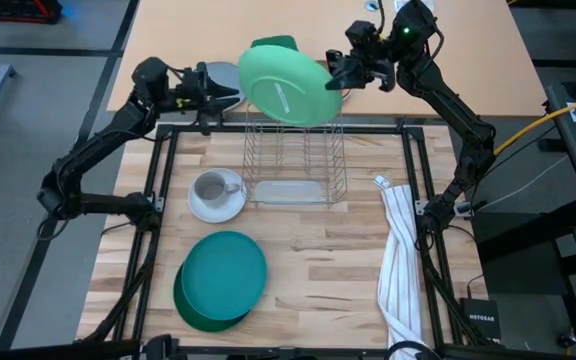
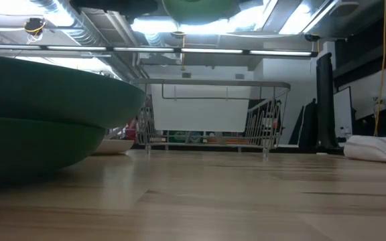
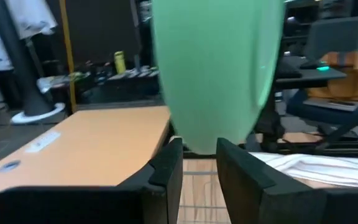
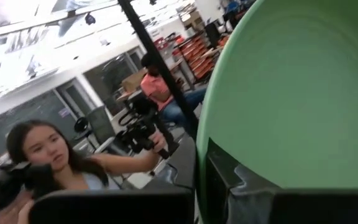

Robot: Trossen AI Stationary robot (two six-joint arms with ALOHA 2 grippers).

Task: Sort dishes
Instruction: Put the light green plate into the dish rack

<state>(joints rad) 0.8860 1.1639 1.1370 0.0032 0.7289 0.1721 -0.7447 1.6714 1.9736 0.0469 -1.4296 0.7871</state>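
Now light green plate (image 1: 286, 85) pinched in right pincer (image 1: 336, 76), above rack (image 1: 296, 160).

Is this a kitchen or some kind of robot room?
Probably a robot lab, not a kitchen. The dish rack and plates sit on a workbench between two robot arms, with office chairs, desks and people behind.

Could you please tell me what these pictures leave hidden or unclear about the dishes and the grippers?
- High view: the light green plate hides a darker green piece behind it and the dish rack's back.
- Low view: the stacked teal plates block the mug and saucer.
- Left wrist view: left gripper's contact with the plate is unclear.
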